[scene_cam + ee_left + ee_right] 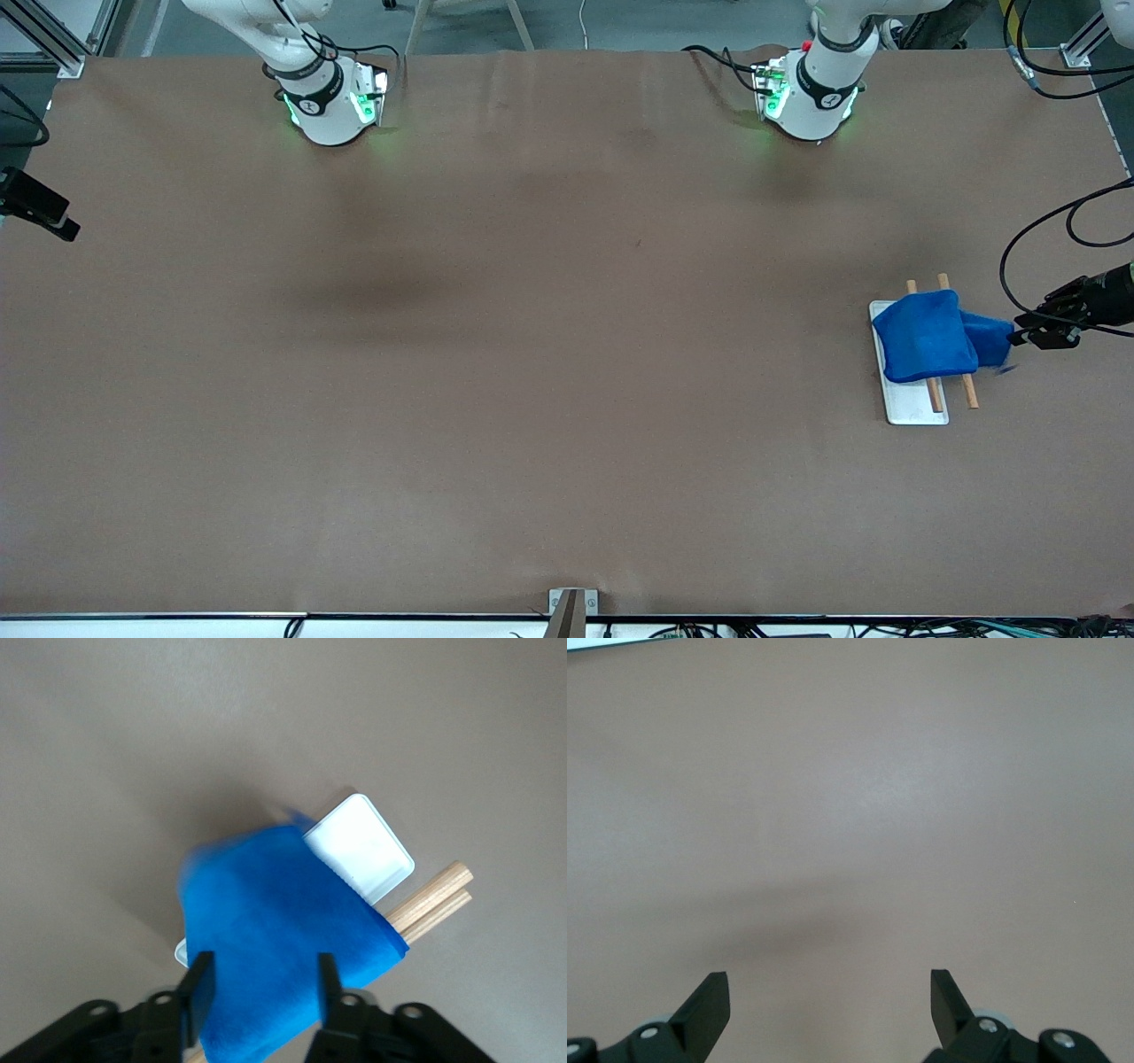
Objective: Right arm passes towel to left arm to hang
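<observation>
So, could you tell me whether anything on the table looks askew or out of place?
Only slightly: the towel hangs unevenly over the wooden rails of the white-based rack, one end trailing off toward the left gripper, whose open fingers sit either side of it. The right gripper is open over bare table.
</observation>
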`<state>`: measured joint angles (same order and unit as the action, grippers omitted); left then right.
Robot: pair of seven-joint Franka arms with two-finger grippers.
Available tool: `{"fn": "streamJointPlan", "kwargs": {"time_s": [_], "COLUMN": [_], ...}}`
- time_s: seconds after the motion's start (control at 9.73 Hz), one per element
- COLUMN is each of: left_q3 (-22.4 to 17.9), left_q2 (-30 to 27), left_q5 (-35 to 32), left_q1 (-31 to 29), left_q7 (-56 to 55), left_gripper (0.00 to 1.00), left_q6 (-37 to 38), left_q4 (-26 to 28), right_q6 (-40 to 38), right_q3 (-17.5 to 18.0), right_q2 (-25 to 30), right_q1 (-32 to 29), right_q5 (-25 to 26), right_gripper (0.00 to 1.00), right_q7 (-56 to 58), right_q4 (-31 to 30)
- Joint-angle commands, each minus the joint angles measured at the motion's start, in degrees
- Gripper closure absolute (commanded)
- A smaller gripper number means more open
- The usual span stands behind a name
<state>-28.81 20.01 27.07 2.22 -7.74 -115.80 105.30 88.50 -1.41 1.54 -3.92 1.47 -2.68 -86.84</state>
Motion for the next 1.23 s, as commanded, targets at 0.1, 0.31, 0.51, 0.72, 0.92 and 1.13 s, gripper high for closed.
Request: {"fn": "streamJointPlan", "kwargs": {"time_s": [0.1,0.31,0.51,0.72,0.92,1.13], "left_q3": [4.9,11.9,20.0,23.9,24.2,24.9], "left_q2": [-3.9,-8.5,-13.0,-18.3,-23.9,-25.8], "left_q5": [-10.7,-16.6,-22.4,-22.9,-23.3,-23.4], "left_q1": [1.0,0.5,-0.7,-1.4,-1.5,-2.3], "left_q7": [2.6,2.8,2.9,5.5,12.6,12.8], "left_gripper": [0.00,0.00,0.00,0.00,0.00,0.00], "left_q6": [-0.2,-0.2,-0.3,3.0,10.6,15.2], "left_q4": [-1.2,-2.1,-2.0,-1.8,-2.0,-3.1], "right_q6": [-0.1,-0.1,-0.2,-0.3,-0.2,-0.3], "right_q3": [0.3,0.3,0.3,0.3,0.3,0.2], "right_q2": [0.7,0.7,0.7,0.7,0.7,0.7], "right_q1": [-0.2,-0.3,-0.3,-0.3,-0.5,-0.6], "right_q5": [0.1,0.1,0.1,0.1,0.1,0.1], "right_gripper": [0.00,0.00,0.00,0.00,0.00,0.00], "right_q7": [-0.9,-0.9,-0.9,-0.9,-0.8,-0.8], "right_q4": [-0.4,-0.4,-0.4,-0.4,-0.4,-0.4]}}
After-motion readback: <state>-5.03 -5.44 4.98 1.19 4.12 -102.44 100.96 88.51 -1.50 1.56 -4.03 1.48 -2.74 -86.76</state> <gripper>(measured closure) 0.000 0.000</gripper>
